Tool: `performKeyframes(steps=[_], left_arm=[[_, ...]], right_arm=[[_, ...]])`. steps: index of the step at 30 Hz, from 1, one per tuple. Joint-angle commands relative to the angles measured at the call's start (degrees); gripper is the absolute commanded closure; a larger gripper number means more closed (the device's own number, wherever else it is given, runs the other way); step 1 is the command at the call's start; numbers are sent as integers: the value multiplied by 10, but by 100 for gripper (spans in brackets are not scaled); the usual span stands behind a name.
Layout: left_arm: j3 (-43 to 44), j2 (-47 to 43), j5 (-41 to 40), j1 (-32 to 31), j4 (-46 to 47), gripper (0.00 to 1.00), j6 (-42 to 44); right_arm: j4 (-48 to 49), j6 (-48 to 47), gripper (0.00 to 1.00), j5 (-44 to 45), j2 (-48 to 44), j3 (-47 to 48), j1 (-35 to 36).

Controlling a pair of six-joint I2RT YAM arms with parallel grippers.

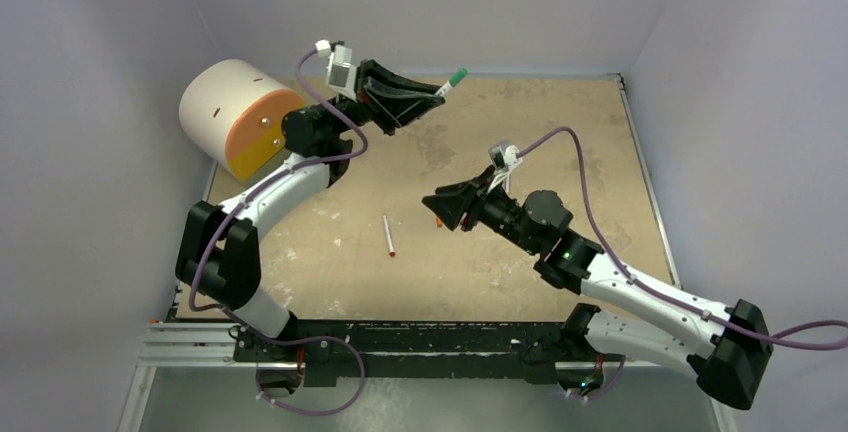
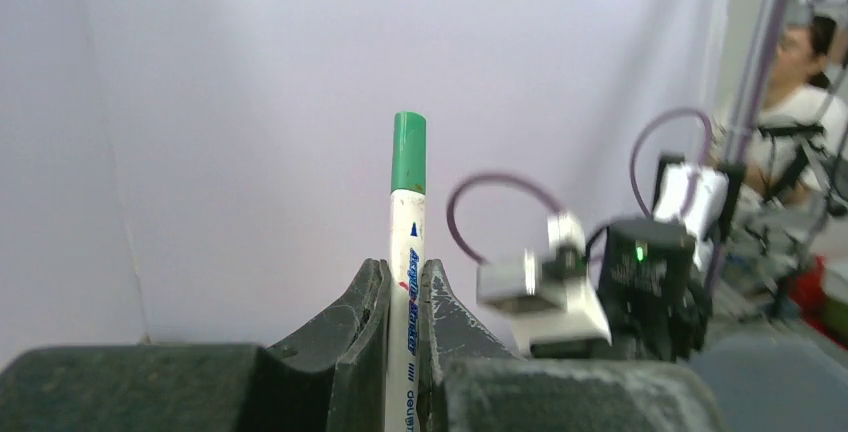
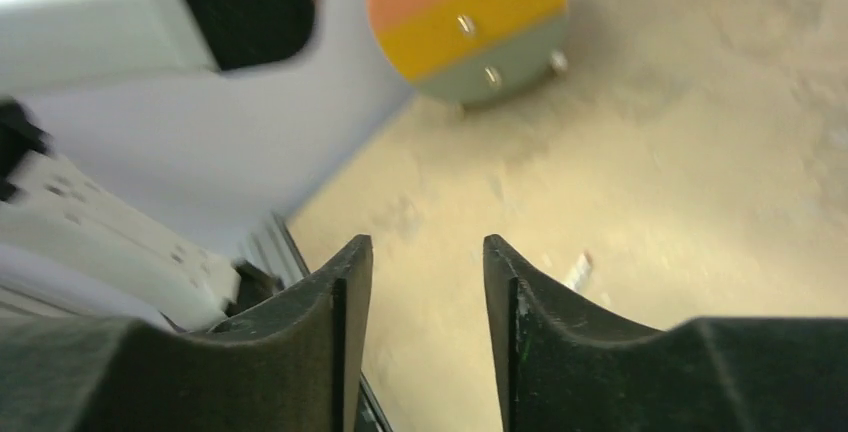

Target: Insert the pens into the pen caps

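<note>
Left gripper (image 2: 405,270) pinches green-capped pen (image 2: 407,232); right gripper (image 3: 428,252) spread; second pen (image 1: 388,235) on table (image 1: 560,132); drum (image 1: 225,107) contents hidden

I am in a robotics lab cell: a scuffed tan table (image 1: 560,102) boxed in by plain pale walls (image 1: 420,2), an aluminium rail (image 1: 190,337) along its near edge, purple cables (image 1: 565,130) looping about, and a person (image 2: 800,102) seated among gear beyond.

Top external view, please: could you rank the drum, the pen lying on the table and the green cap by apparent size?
1. Drum.
2. Table pen.
3. Green cap on the held pen in the left gripper; smallest, though nearer the camera.
</note>
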Motion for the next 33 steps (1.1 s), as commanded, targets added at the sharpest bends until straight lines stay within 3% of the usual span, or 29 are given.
performKeyframes(steps=[1, 9, 14, 20, 28, 33], left_arm=[[-51, -20, -178, 3, 89, 100, -25], [-110, 20, -321, -16, 113, 100, -75], [-133, 50, -343, -45, 132, 100, -94], [-171, 63, -373, -65, 192, 100, -107], [-178, 73, -406, -86, 224, 100, -128], [-169, 81, -375, -93, 226, 100, -125]], right_arm=[[-91, -28, 51, 42, -67, 2, 2], [-145, -72, 48, 95, -62, 32, 2], [-162, -92, 46, 137, -75, 66, -11], [-172, -83, 39, 94, -64, 112, -82], [-153, -85, 44, 37, -5, 138, -97], [-131, -80, 44, 36, -6, 140, -98]])
